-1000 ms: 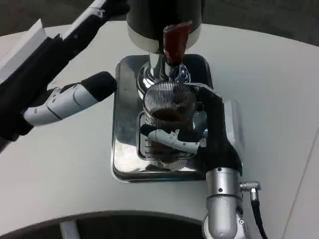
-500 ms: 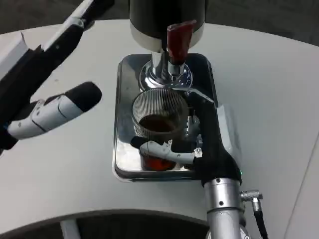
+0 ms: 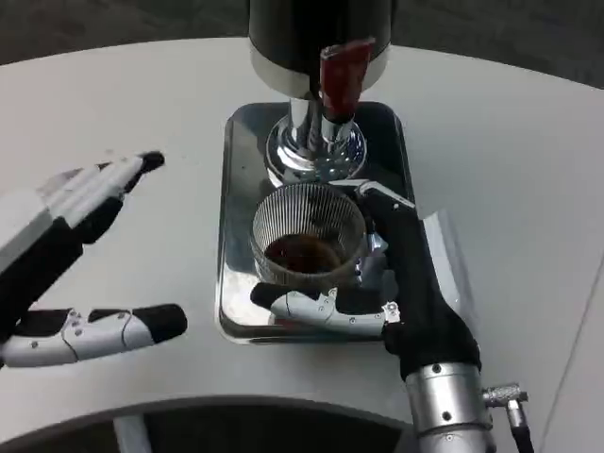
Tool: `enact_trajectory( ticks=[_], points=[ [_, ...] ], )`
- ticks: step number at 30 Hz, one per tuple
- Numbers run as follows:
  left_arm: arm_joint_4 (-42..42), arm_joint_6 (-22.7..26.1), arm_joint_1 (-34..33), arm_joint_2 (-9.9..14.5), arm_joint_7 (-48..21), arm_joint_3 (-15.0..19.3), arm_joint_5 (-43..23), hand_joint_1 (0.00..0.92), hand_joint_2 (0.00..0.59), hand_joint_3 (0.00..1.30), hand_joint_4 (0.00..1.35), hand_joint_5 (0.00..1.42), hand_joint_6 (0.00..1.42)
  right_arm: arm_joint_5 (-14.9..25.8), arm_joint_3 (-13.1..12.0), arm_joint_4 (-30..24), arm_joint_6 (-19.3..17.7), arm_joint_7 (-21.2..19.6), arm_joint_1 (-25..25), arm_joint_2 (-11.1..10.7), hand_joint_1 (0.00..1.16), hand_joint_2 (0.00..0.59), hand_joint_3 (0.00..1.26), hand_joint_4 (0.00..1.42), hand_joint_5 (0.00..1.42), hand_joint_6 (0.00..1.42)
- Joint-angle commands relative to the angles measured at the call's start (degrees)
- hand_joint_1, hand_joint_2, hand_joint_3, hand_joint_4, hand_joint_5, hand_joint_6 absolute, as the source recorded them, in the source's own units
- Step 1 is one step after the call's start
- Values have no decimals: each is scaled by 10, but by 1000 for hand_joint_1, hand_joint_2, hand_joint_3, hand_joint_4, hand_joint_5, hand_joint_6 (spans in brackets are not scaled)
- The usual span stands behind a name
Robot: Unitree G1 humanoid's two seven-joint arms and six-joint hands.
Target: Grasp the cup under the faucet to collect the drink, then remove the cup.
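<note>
Over the last second we see the right hand (image 3: 377, 274) draw the ribbed cup (image 3: 307, 236) toward the near edge of the steel tray (image 3: 236, 189), away from under the red-handled faucet (image 3: 342, 75). The left hand (image 3: 66, 255) has dropped from beside the dispenser (image 3: 316, 38) but is still well above the worktop (image 3: 142, 113), fingers spread.

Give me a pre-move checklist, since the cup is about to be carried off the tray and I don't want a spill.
1. Right hand grips the cup: ok, fingers wrap its front.
2. Drink in the cup: ok, dark liquid at the bottom.
3. Cup upright: ok, rim looks level.
4. Faucet stopped: cannot tell; no stream seen.
5. Left hand out of the way: ok, open beside the tray.
6. Cup lifted off the tray: cannot tell.
</note>
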Motion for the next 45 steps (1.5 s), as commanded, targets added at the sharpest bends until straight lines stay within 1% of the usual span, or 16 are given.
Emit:
enact_trajectory(
  ticks=[1, 4, 6, 8, 11, 14, 18, 21, 24, 25, 26, 28, 32, 35, 40, 45],
  points=[
    [-39, 27, 37, 11, 3, -14, 80, 0, 63, 0, 0, 0, 0, 6, 9, -50, 4, 8, 18, 24, 1162, 108, 800, 925, 964, 1353],
    [-51, 34, 53, 4, 8, -34, 118, 0, 60, 0, 0, 0, 0, 2, 13, -72, 11, 18, 22, 22, 1162, 109, 801, 926, 966, 1353],
    [-55, 41, 63, 3, 4, -47, 132, 1, 58, 0, 0, 0, 0, -1, 17, -88, 17, 24, 28, 21, 1162, 110, 801, 926, 967, 1338],
    [-58, 42, 73, 4, 4, -55, 138, 19, 59, 0, 0, 0, 0, -14, 29, -113, 26, 19, 48, 25, 1162, 110, 801, 926, 967, 1337],
    [-63, 27, 91, 2, 15, -68, 153, 38, 59, 0, 0, 0, 0, -31, 46, -140, 34, 19, 67, 24, 1162, 110, 802, 926, 967, 1336],
    [-67, 22, 103, -6, 29, -79, 170, 40, 59, 0, 0, 0, 0, -37, 58, -163, 43, 24, 79, 23, 1162, 110, 802, 926, 967, 1336],
    [-83, 21, 115, -26, 52, -90, 192, 41, 58, 0, 0, 0, 0, -40, 70, -197, 55, 42, 93, 15, 1162, 110, 802, 926, 967, 1337],
    [-99, 23, 125, -39, 65, -90, 199, 41, 56, 0, 0, 0, 0, -37, 77, -236, 69, 70, 112, 3, 1162, 110, 804, 926, 967, 1337],
    [-114, 19, 143, -61, 90, -84, 204, 40, 53, 0, 0, 0, 0, -38, 82, -275, 84, 97, 132, -5, 1162, 111, 807, 926, 969, 1337],
    [-117, 17, 149, -67, 97, -84, 207, 40, 51, 0, 0, 0, 0, -38, 83, -284, 88, 104, 137, -6, 1162, 112, 808, 926, 970, 1337],
    [-118, 16, 153, -70, 102, -84, 210, 21, 47, 0, 0, 0, 0, -39, 85, -297, 93, 110, 145, -7, 1162, 113, 808, 926, 970, 1337],
    [-117, 16, 160, -78, 108, -84, 202, 1, 34, 0, 0, 0, 0, -42, 91, -314, 101, 117, 158, -8, 1161, 116, 809, 926, 971, 1336],
    [-126, 12, 172, -88, 116, -85, 209, 0, 27, 0, 0, 0, 0, -46, 104, -341, 108, 128, 177, -14, 1155, 122, 810, 926, 972, 1348],
    [-137, 6, 187, -92, 120, -89, 223, 0, 23, 0, 0, 0, 0, -51, 111, -368, 114, 146, 194, -28, 1147, 123, 810, 934, 972, 1351],
    [-139, 1, 193, -97, 127, -89, 230, 0, 19, 0, 0, 0, 0, -44, 107, -396, 120, 169, 216, -38, 1142, 124, 810, 937, 972, 1353],
    [-142, 2, 190, -99, 122, -94, 231, 0, 17, 0, 0, 0, 0, -45, 111, -406, 119, 178, 226, -38, 1140, 124, 810, 937, 976, 1353]
  ],
)
